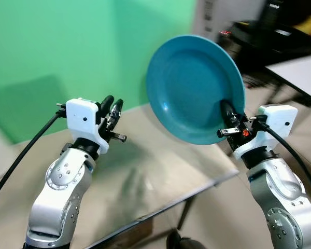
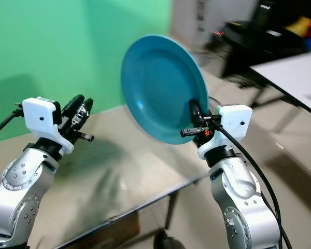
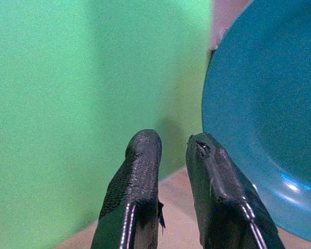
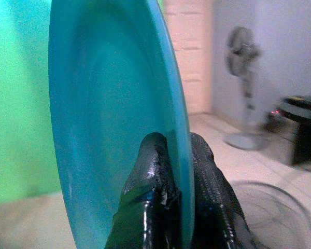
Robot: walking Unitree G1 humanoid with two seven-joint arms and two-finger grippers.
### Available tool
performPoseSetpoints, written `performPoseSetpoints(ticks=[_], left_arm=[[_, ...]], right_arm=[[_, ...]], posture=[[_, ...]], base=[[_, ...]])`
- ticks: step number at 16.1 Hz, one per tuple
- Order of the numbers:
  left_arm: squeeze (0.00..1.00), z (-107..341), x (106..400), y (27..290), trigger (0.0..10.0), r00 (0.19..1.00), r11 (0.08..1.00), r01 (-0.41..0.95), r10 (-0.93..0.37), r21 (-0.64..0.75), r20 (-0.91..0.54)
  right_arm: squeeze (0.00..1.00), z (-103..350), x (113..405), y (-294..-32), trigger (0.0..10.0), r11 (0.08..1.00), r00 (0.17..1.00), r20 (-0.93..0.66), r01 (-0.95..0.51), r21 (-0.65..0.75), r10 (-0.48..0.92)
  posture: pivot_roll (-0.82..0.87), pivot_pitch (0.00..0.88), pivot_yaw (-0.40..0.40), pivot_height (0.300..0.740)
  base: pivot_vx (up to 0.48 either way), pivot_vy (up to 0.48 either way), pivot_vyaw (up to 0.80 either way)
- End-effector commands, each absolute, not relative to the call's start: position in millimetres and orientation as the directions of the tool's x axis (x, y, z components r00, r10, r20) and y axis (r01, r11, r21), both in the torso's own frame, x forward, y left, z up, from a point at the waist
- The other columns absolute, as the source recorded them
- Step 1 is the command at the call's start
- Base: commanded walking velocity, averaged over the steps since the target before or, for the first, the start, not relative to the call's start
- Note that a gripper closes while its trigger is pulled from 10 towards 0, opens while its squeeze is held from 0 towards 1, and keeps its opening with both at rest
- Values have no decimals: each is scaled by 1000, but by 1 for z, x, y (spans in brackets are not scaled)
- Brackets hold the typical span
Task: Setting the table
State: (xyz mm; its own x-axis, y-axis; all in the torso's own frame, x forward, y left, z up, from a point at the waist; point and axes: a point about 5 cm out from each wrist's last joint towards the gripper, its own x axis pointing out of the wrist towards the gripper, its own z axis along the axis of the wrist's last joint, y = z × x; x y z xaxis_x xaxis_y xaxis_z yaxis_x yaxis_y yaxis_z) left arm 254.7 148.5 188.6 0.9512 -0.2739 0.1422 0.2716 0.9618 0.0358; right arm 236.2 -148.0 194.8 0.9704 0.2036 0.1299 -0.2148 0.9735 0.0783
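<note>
A teal plate (image 1: 194, 85) is held nearly on edge in the air above the beige table (image 1: 160, 179), pinched at its rim by the right gripper (image 4: 177, 155). The left gripper (image 3: 171, 150) is raised beside the plate, its fingers slightly parted, nothing held.

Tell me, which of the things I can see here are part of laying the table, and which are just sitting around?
Part of the job:
- blue plate, held on edge, tilted, above the table
- right gripper, shut on the plate's rim
- table, bare beige top
- left gripper, holding nothing, fingers slightly apart

Just around:
- green wall
- standing fan
- white table
</note>
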Motion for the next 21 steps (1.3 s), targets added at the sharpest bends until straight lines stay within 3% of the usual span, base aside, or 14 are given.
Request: performPoseSetpoints(ticks=[1,3,12,21], left_arm=[[0,187,257,146,10000,951,959,280,-283,34,127],[0,186,256,146,10000,951,959,283,-284,22,119],[0,185,262,142,10000,955,961,271,-276,59,111],[0,185,266,137,10000,950,955,285,-293,85,104]], right_arm=[[0,197,238,-151,10000,980,973,130,-196,40,189],[0,197,239,-150,10000,983,975,127,-185,0,183],[0,190,239,-151,10000,980,981,77,-186,77,180],[0,181,238,-156,10000,989,993,9,-121,84,120]], posture=[[104,0,21,740],[100,0,23,740],[97,0,21,740],[80,0,37,740]], base=[[0,0,-800],[0,0,-800],[0,0,-770],[0,-296,0]])
